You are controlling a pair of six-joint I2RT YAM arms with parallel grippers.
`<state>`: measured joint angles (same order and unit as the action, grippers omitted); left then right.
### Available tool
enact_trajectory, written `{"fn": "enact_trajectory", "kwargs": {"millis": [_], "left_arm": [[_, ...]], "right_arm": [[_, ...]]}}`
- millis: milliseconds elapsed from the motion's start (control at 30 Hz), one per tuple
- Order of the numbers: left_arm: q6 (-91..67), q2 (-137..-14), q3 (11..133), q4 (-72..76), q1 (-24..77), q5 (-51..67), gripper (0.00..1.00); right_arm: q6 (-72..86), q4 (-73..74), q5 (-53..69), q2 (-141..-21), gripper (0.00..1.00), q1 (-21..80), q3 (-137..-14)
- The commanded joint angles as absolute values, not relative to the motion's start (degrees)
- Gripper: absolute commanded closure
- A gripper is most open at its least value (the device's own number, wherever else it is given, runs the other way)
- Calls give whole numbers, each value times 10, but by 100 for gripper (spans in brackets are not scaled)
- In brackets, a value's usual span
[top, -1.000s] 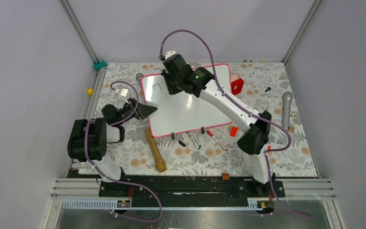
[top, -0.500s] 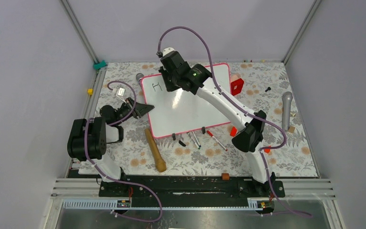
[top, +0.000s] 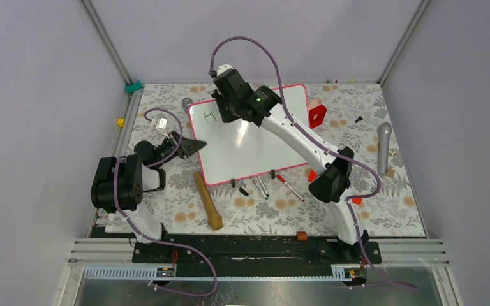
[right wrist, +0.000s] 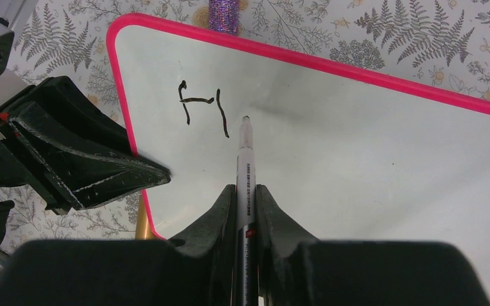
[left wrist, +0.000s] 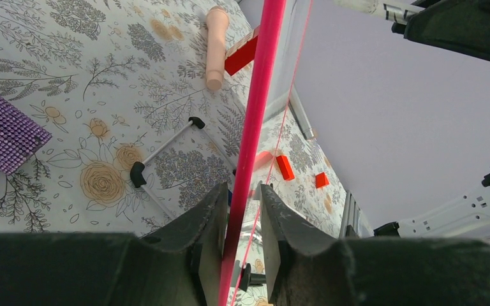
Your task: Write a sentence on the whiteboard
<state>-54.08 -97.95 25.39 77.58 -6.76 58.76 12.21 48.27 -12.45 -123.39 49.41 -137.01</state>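
Note:
The whiteboard, white with a pink frame, is held above the flowered table. One black letter "H" of the sentence sits near its far left corner, also in the right wrist view. My right gripper is shut on a white marker. The marker's tip is just right of the "H", at or just above the board. My left gripper is partly open around the board's left edge. In the left wrist view its jaws stand either side of the pink frame.
A wooden stick lies in front of the board's left corner. Three loose markers lie by the near edge with the black clips. A red block, a small red piece and a grey microphone lie right.
The right gripper has moved slightly left and back over the board. The "H" has gained its second upright stroke. The left gripper has partly closed.

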Motion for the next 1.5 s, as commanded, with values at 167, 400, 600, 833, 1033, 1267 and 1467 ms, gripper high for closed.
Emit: {"fn": "enact_trajectory", "kwargs": {"millis": [167,400,600,833,1033,1267,1467], "left_arm": [[-540,-979,270,821,-70,608,71],[-539,-977,269,823,-70,609,69],[-539,-978,270,823,-69,609,67],[-538,-976,269,824,-69,610,67],[-538,-976,268,823,-69,608,70],[-536,-976,268,824,-69,608,73],[-536,-976,268,824,-69,609,76]], "right_arm": [[117,492,-122,-1235,100,500,-1385],[119,498,-130,-1242,100,500,-1385],[120,500,-134,-1250,100,500,-1394],[121,502,-153,-1263,100,500,-1408],[119,502,-163,-1270,100,500,-1413],[119,501,-151,-1279,100,500,-1424],[116,502,-122,-1279,100,500,-1423]]}}
